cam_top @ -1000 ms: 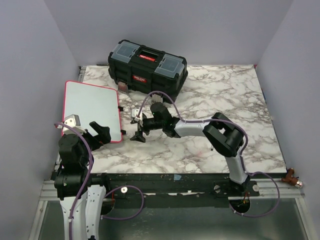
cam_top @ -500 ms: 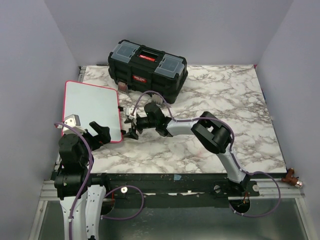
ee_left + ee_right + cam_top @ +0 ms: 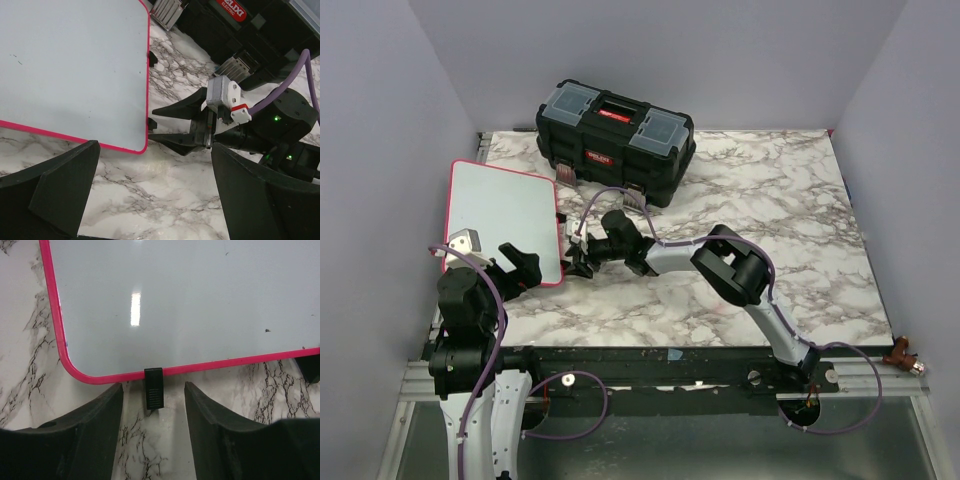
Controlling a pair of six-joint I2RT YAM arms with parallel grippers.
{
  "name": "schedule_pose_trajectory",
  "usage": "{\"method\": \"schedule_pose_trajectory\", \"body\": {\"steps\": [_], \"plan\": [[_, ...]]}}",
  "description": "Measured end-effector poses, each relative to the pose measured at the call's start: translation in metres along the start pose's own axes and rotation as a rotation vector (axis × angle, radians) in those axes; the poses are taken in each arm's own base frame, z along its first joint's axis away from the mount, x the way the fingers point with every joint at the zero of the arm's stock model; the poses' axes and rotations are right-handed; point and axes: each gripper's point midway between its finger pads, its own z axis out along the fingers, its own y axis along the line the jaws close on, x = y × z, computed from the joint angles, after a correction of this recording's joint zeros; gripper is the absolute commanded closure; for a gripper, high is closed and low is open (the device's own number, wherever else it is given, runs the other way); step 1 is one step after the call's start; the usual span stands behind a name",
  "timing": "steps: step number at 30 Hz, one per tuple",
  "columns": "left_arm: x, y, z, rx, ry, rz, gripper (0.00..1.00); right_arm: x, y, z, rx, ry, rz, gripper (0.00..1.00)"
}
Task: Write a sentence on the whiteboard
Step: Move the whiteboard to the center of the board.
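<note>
The whiteboard lies flat at the table's left, with a glossy white face and a pink-red rim. Its face is blank in all views, so no sentence shows. My right gripper is open, low at the board's right edge near its near corner. In the right wrist view the gripper has its jaws on either side of a small black clip on the board's rim. My left gripper is open and empty above the board's near right corner. No marker pen is in view.
A black toolbox with red labels stands behind the board at the back, also showing in the left wrist view. A second black clip sits further along the rim. Grey walls close in the table on three sides.
My right arm has reached further left, bringing its open gripper up to the whiteboard's right edge. The left arm and the board have not moved.
</note>
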Motion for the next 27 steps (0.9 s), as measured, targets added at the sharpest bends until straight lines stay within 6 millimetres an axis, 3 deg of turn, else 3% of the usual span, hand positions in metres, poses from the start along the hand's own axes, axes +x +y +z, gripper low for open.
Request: {"method": "schedule_pose_trajectory", "body": {"steps": [19, 27], "plan": [[0.001, 0.000, 0.001, -0.001, 0.003, 0.000, 0.04, -0.003, -0.003, 0.005, 0.002, 0.012, 0.013, 0.66], [0.001, 0.000, 0.001, -0.002, 0.003, 0.000, 0.04, 0.003, 0.001, 0.011, -0.020, 0.062, 0.049, 0.96]]}}
